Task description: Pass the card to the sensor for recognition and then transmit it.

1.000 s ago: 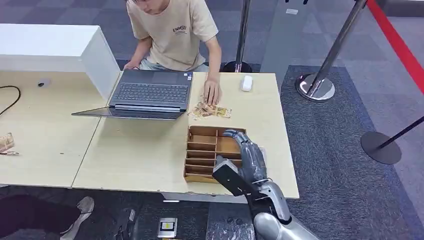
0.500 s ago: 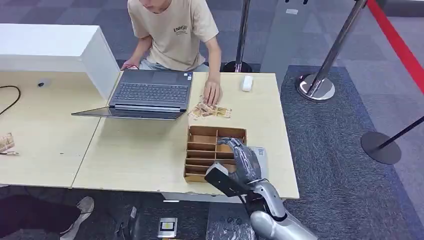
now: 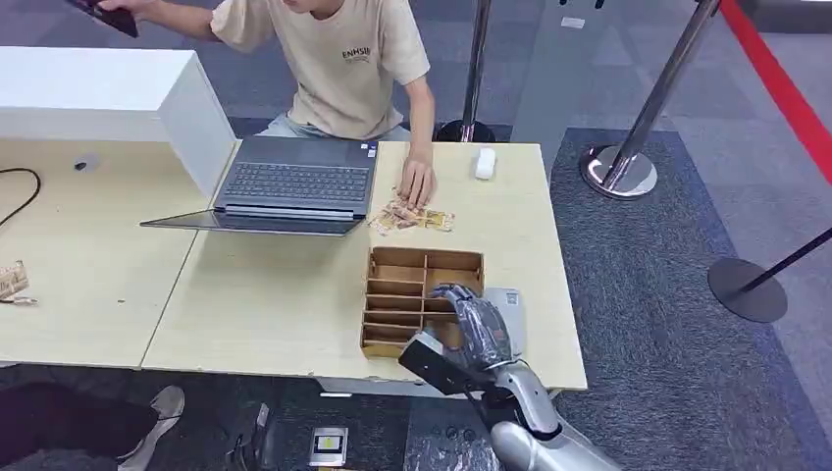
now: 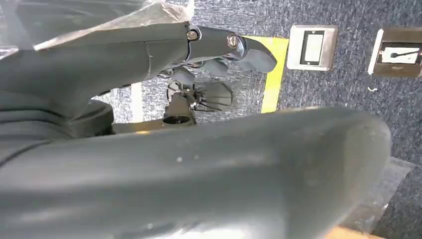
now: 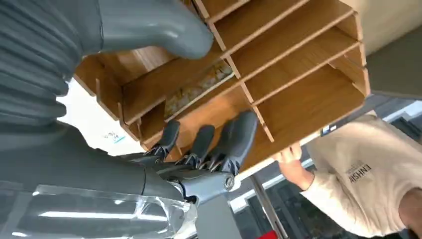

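Bench (image 3: 275, 304) carries a laptop (image 3: 294, 182) at its far edge and a wooden tray (image 3: 397, 294) near its front right corner. My right hand (image 3: 476, 329) is over the tray's right compartments, fingers (image 5: 239, 134) closing inside, holding nothing. Card (image 5: 194, 89) lies in a tray slot.

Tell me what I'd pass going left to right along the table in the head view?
Black cable → open laptop → scattered cards → small white device
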Motion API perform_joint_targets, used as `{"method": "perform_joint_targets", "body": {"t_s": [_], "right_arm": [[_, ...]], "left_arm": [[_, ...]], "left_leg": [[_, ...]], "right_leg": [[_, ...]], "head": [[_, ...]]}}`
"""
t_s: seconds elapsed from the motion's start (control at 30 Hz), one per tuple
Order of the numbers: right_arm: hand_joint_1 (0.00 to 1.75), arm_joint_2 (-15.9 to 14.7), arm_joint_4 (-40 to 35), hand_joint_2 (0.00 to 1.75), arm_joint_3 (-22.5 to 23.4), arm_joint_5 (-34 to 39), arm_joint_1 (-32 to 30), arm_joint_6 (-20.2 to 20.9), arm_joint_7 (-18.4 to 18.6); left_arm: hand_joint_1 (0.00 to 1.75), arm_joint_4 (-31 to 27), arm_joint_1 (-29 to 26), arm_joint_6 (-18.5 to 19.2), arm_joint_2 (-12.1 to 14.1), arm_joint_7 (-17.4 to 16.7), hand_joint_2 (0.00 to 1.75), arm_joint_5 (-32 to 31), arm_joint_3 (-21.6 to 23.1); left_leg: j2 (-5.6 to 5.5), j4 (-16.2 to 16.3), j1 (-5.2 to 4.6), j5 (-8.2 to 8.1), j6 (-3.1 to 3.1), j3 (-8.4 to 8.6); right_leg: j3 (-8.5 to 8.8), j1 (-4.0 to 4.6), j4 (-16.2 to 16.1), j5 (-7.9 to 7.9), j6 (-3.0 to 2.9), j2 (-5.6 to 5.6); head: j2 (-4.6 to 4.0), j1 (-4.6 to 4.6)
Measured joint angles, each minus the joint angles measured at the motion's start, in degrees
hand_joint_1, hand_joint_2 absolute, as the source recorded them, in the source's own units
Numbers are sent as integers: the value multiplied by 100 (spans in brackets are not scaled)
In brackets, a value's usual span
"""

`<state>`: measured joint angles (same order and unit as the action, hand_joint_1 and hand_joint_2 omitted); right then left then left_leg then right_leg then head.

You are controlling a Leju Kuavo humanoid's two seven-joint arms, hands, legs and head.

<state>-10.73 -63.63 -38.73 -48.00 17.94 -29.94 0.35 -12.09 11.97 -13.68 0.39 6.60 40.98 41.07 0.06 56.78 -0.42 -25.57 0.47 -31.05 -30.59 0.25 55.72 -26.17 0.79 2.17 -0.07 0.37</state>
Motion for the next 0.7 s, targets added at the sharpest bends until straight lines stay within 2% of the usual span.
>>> {"method": "perform_joint_targets", "body": {"t_s": [0.03, 0.07, 0.1, 0.13, 0.17, 0.3, 0.7], "right_arm": [[108, 0, 15, 175, -9, -18, 0, -13, 4], [148, 0, 33, 175, -15, -44, 0, -42, 13], [162, 0, 44, 175, -24, -83, 0, -81, 33], [164, 0, 57, 175, -26, -123, 0, -114, 39], [175, 0, 70, 175, -28, -153, 1, -142, 46], [175, 2, 79, 175, -28, -276, 14, -291, 68], [175, 2, 39, 175, -33, -431, 18, -369, 96]], "left_arm": [[0, 0, 3, 0, 0, -7, 0, 0, 0], [0, 0, 6, 0, 0, -13, 0, 0, 0], [0, 0, 8, 0, 0, -18, 0, 0, 0], [0, 0, 12, 0, 0, -31, 0, 0, 0], [0, 0, 16, 0, 0, -48, 0, 2, 0], [0, 0, 29, -2, 0, -77, 0, 2, 0], [0, -37, 41, -46, 0, -118, 0, -17, 0]], "left_leg": [[0, 0, 0, 0, 0, 0], [0, 0, 0, 0, 0, 0], [0, 0, 0, 0, 0, 0], [0, 0, 0, 0, 0, 0], [0, 0, 0, 0, 0, 0], [0, 0, 0, 0, 0, 0], [0, 0, 0, 0, 0, 0]], "right_leg": [[0, 0, 0, 0, 0, 0], [0, 0, 0, 0, 0, 0], [0, 0, 0, 0, 0, 0], [0, 0, 0, 0, 0, 0], [0, 0, 0, 0, 0, 0], [0, 0, 0, 0, 0, 0], [0, 0, 0, 0, 0, 0]], "head": [[0, 0], [0, 0], [0, 0], [0, 0], [0, 0], [0, 0], [0, 2]]}}
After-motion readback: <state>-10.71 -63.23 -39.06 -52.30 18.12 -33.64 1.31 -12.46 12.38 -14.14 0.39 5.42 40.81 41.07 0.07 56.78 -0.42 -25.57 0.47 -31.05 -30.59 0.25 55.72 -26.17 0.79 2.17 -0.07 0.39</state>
